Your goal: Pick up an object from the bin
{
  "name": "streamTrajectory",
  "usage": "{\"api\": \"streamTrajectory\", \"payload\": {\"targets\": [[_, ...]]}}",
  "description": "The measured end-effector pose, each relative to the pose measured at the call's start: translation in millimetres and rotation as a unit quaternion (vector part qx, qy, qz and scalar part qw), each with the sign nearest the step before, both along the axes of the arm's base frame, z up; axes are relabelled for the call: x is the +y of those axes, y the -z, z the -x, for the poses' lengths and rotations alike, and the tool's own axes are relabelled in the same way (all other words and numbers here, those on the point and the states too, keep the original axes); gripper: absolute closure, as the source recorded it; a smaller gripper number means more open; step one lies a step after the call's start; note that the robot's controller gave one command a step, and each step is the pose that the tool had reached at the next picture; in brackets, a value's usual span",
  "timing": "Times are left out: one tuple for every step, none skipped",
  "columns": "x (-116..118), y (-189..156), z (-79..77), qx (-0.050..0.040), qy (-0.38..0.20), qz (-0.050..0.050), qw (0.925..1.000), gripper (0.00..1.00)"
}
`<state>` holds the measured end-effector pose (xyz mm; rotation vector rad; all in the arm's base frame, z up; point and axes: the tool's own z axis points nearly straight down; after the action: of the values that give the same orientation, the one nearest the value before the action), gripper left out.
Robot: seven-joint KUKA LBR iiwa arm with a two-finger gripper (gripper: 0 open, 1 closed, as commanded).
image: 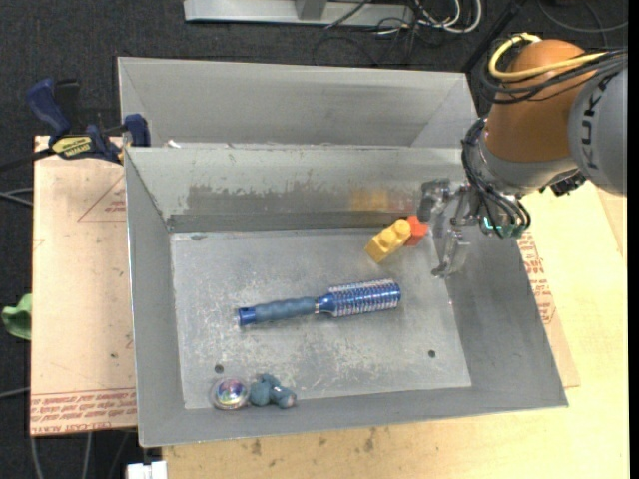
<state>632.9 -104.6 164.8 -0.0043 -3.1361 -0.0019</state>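
Gripper [447,255] is seen low by the right wall of the bin [329,359], just right of a yellow block [387,240] that has an orange-red piece [416,229] at its far end. No contact is seen and nothing is carried. Pincer state cannot be told from this angle. The blue hairbrush [319,304] is mid-floor, well apart. The yellow block is judged the nearest candidate. For a clean grasp, the pincer should be centred over the block, aligned across its short side and kept clear of the sloped wall.
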Motion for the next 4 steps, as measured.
{"api": "streamTrajectory", "payload": {"targets": [[95,49,34.8,-0.0001,0.018,-0.002,0.9998,0.0],[112,98,54.6,-0.0008,0.014,0.0,0.9999,0.0],[111,96,53.3,-0.0024,0.015,0.0,0.9999,1.0],[111,95,52.7,-0.0031,0.015,0.0,0.9999,0.0]]}}
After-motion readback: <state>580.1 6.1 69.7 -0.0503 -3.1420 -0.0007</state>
